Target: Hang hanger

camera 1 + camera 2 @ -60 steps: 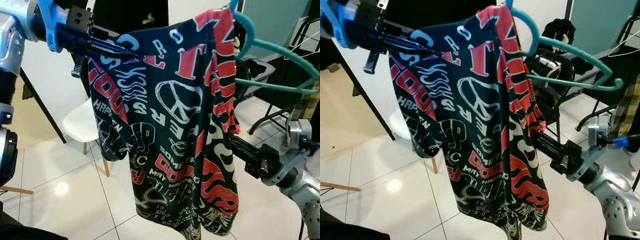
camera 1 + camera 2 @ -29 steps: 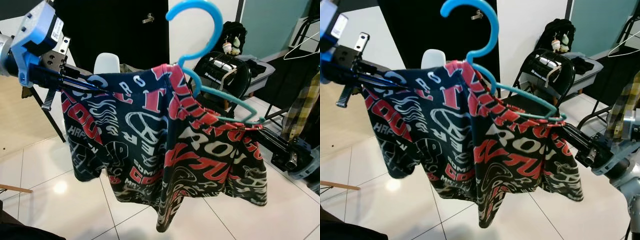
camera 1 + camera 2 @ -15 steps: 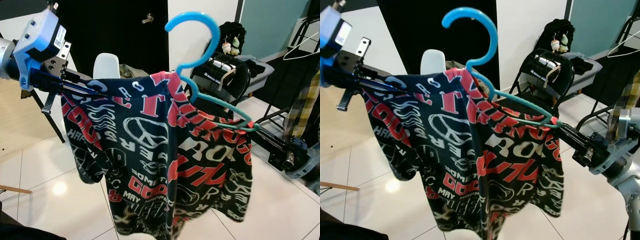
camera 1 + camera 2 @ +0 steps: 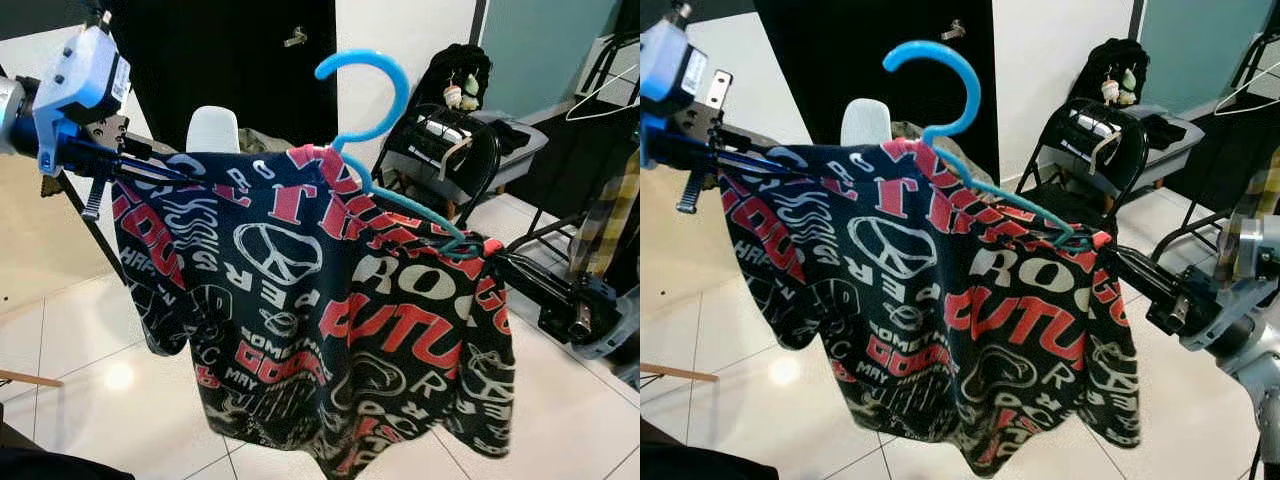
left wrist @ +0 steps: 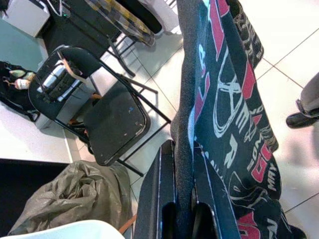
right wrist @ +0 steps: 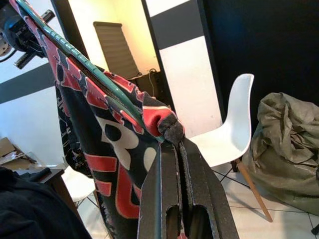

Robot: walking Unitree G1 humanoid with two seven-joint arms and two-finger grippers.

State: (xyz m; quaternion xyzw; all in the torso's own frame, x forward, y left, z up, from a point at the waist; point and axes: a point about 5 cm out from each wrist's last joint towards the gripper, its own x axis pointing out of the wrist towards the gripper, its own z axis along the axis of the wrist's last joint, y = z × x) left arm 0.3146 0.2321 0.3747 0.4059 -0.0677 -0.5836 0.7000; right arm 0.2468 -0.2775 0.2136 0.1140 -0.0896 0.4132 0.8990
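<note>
A blue hanger (image 4: 372,120) draped with a printed black-and-red garment (image 4: 320,300) is held in the air between the two grippers, above the tiled floor (image 4: 90,340). Its long axis runs from the robot's left to its right, sloping down to the right, with the hook pointing up and curling toward the left. The left gripper (image 5: 183,164) is clamped on the garment's left edge, and the right gripper (image 6: 175,147) is closed on the cloth next to the hanger's right end.
</note>
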